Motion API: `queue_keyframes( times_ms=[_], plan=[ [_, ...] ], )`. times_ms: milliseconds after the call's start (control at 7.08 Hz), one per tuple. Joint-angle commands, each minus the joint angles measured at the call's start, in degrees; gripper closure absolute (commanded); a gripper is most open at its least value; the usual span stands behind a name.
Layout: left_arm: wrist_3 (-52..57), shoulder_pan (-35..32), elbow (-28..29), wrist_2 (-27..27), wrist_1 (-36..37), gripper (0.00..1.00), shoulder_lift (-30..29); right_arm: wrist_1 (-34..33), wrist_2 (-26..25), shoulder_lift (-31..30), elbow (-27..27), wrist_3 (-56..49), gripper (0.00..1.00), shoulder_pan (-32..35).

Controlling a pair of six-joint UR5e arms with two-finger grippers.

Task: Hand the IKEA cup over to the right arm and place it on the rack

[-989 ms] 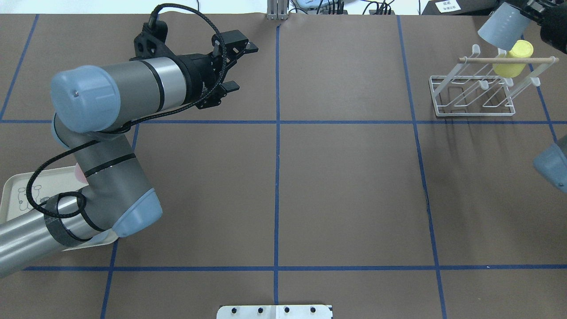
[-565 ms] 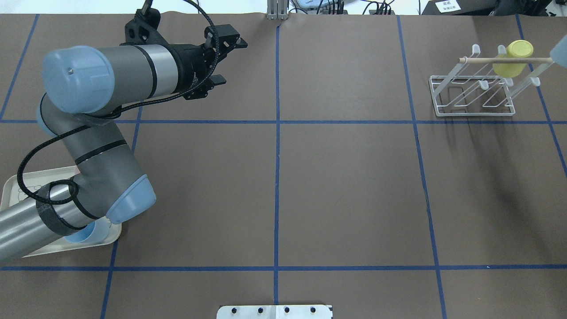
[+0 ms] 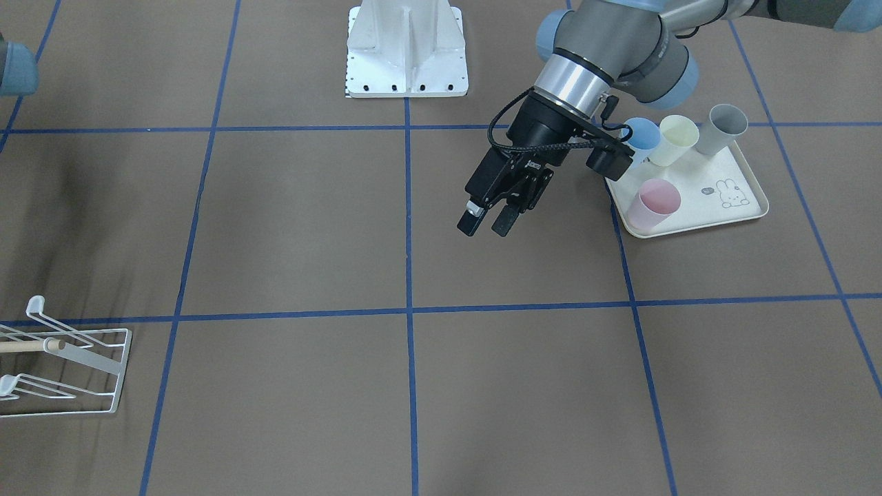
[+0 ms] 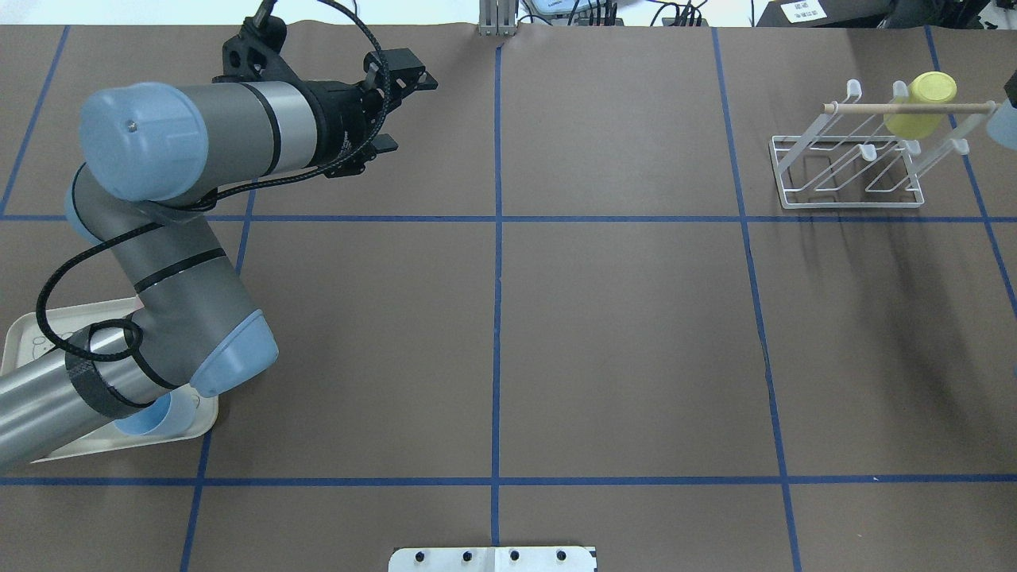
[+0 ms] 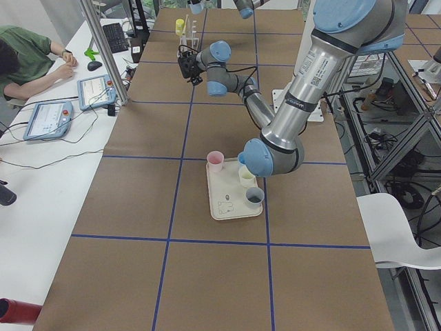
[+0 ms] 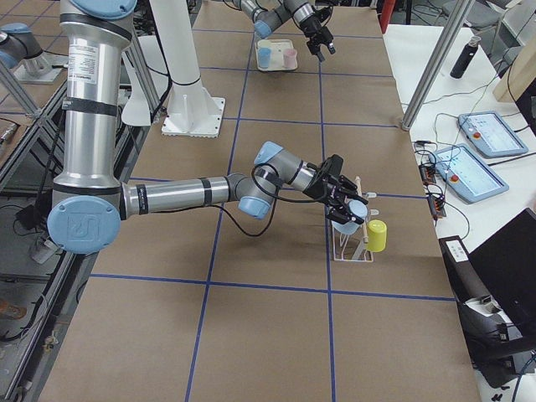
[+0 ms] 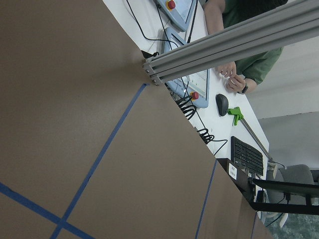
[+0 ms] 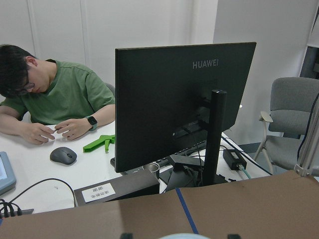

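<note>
The cup [image 6: 346, 212] hung clear of the surface just beside the rack [image 4: 866, 151], clamped in the right hand [image 6: 342, 201]. The left hand [image 4: 400, 109] stood empty and spread open, well away. We judged the transfer complete and placement under way. The next move called for lowering the cup over a free prong, clear of the yellow cup [image 4: 918, 111].

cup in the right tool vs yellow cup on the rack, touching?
Apart. The overhead exterior view shows a strip of brown table between the grey-blue cup at the frame's right edge and the yellow cup hung on the rack.
</note>
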Motion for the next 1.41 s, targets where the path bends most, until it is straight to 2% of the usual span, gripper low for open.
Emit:
queue_keyframes(
  times_ms=[0, 424, 1271],
  plan=[
    [0.0, 0.0, 0.2, -0.1, -0.1, 0.00, 0.1, 0.2, -0.1, 0.0, -1.4, 0.3, 1.00, -1.7],
    [0.1, 0.2, 0.2, -0.1, -0.5, 0.00, 1.2, 0.3, 0.0, 2.6, -5.8, -0.1, 1.00, -2.0],
    [0.0, 0.2, 0.2, -0.1, -0.8, 0.00, 1.8, 0.2, -0.2, 4.2, -6.1, -0.5, 1.00, -2.5]
  ],
)
